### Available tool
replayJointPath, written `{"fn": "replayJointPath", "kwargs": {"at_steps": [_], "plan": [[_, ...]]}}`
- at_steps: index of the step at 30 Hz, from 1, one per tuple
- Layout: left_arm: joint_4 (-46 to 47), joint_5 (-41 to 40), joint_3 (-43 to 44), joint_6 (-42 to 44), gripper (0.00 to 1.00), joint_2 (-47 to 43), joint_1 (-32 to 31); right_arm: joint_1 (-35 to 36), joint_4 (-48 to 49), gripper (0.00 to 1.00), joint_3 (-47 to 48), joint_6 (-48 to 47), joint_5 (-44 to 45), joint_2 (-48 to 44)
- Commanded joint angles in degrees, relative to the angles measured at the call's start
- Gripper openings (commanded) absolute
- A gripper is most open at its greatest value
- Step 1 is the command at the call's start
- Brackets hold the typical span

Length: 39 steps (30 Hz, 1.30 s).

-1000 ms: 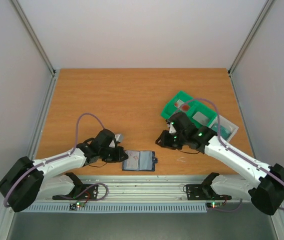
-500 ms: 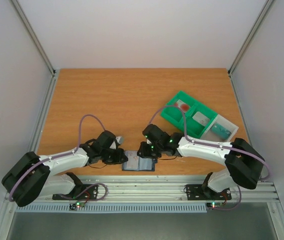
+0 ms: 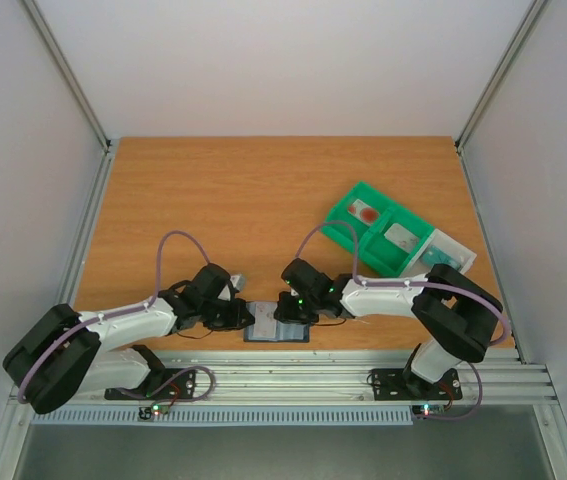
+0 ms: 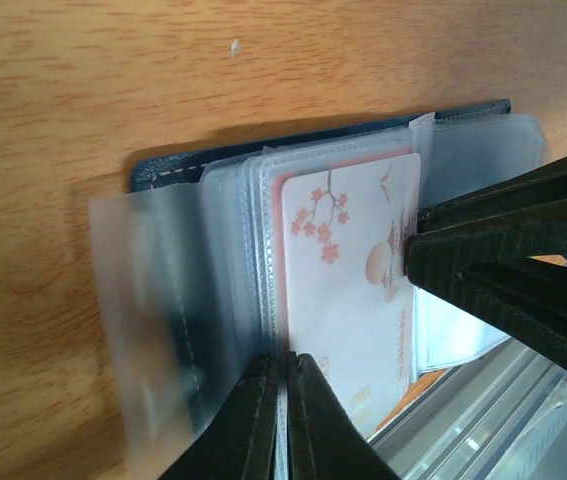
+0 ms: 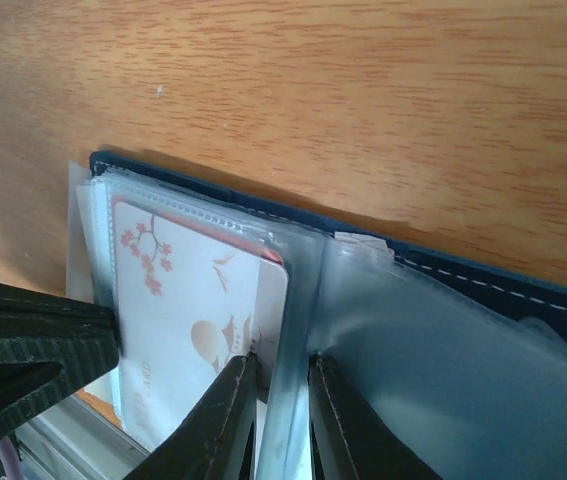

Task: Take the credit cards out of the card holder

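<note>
The holder lies open on the counter, close to the near edge and between your two arms. Your left jaws reach in at its left end and are closed thin on the edge of one of its clear sleeves. Your right jaws reach in from the right. They stand a little apart, astride the edge of the sleeve that carries a white card printed with pink blossom. They only straddle it and do not pinch it yet. That card sits inside its sleeve, on top of the stack of sleeves. The two sets of jaws face each other across it, close together. To the far right, well apart from the holder, the green tray has loose cards in its compartments: one white with a red blotch, one greyish; a teal one is in the whitish tray beside it.
</note>
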Motion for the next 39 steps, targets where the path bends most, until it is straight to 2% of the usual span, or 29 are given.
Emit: {"fn": "replayJointPath", "kwargs": {"at_steps": [1,11,19,39], "plan": [[1.67,-1.55,-1.31,0.34,0.06,0.18,0.19,0.3,3.43,0.17,-1.5,0.83,1.2,-0.06],[1.6,-1.59,-1.17,-0.11,0.07,0.23,0.15,0.22,10.13,0.15,-3.64,1.79,-1.21,0.8],[1.53,-2.29,-1.84,-0.27,0.07,0.1,0.14,-0.78,14.65,0.02,-6.35,2.8,-3.01,-0.47],[0.67,-3.04,-2.32,-0.5,0.07,-0.91,0.18,-2.62,16.89,0.01,-10.42,3.39,-2.78,-4.18]]}}
